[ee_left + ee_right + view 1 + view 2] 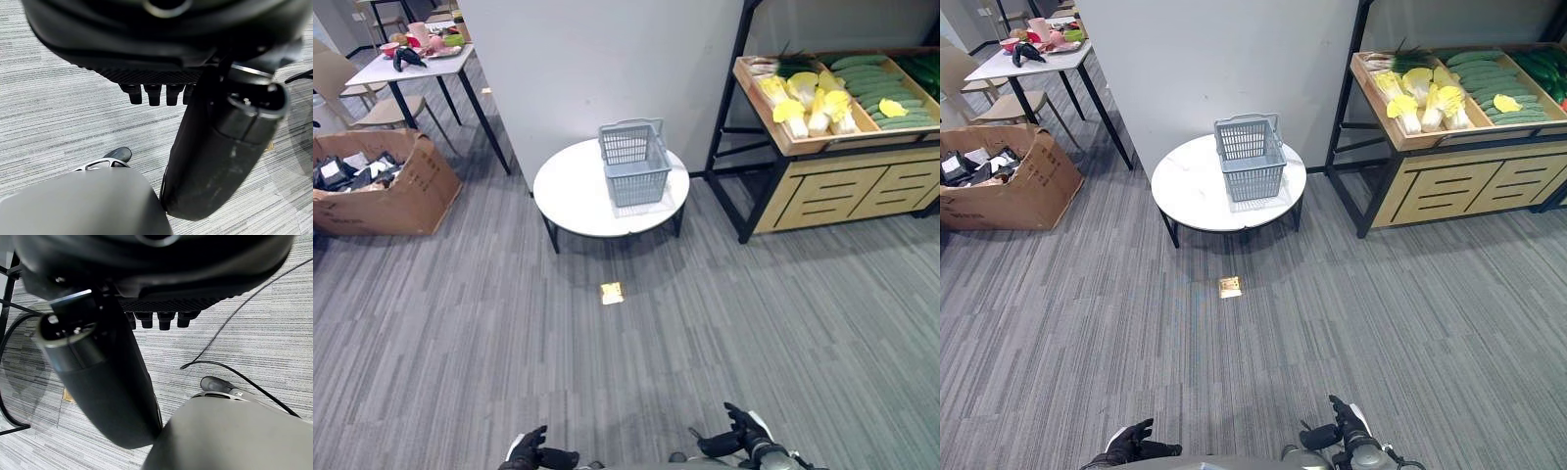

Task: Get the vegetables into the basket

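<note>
A grey plastic basket (633, 162) stands empty on a round white table (573, 196) ahead of me. To the right, a wooden shelf crate (773, 127) holds the vegetables: pale yellow cabbages (808, 103), green cucumbers (881, 88) and some green onions at the back. My left hand (536, 452) and right hand (742, 434) hang low at the near edge of the eye views, far from the table and the shelf. Both have relaxed fingers and hold nothing. The left wrist view shows the left hand's fingertips (154, 93) over bare carpet, as the right hand's fingertips (159, 319) are in the right wrist view.
Grey carpet stretches between me and the table, with a small yellow scrap (612, 293) lying on it. An open cardboard box (382, 181) sits at the left. Behind it stand a white desk (411, 64) and a tan chair (337, 78). A white pillar (597, 69) rises behind the table.
</note>
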Motion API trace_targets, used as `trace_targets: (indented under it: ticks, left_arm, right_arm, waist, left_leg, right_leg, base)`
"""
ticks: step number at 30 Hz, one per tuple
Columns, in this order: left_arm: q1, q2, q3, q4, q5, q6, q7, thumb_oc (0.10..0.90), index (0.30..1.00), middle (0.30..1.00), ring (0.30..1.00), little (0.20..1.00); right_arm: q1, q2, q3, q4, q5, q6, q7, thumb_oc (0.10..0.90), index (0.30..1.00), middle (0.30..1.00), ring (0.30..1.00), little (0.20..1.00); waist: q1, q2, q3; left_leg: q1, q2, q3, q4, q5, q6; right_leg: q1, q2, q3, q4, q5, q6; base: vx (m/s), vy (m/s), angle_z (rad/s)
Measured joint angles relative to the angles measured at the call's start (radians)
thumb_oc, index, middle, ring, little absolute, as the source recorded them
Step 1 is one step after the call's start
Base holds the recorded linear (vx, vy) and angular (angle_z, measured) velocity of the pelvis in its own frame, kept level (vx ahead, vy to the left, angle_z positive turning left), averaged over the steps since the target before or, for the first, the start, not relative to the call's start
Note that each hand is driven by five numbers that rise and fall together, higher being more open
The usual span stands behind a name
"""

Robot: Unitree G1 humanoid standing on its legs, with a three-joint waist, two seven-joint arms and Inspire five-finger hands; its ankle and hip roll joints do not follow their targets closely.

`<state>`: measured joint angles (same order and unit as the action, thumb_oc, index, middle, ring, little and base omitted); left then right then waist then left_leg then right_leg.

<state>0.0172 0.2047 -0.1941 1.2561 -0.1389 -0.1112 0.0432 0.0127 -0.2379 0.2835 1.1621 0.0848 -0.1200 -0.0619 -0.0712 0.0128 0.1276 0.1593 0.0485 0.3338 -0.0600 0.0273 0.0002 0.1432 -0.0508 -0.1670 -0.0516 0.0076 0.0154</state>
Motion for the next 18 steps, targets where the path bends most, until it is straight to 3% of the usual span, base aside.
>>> trace_targets:
  ticks: [18]
  left_arm:
    - [-0.003,-0.01,0.0,0.017,-0.029,0.003,0.012,0.9,1.0,1.0,1.0,1.0]
  right_arm:
    - [-0.001,0.001,-0.039,0.024,0.009,0.002,-0.012,0.9,1.0,1.0,1.0,1.0]
  waist:
    - [0.001,0.014,0.001]
  left_leg:
    - [-0.004,0.002,-0.001,-0.001,0.0,0.0]
  right_leg:
    - [0.0,0.002,-0.001,-0.01,0.0,-0.002]
  base:
    - [0.0,0.0,0.0]
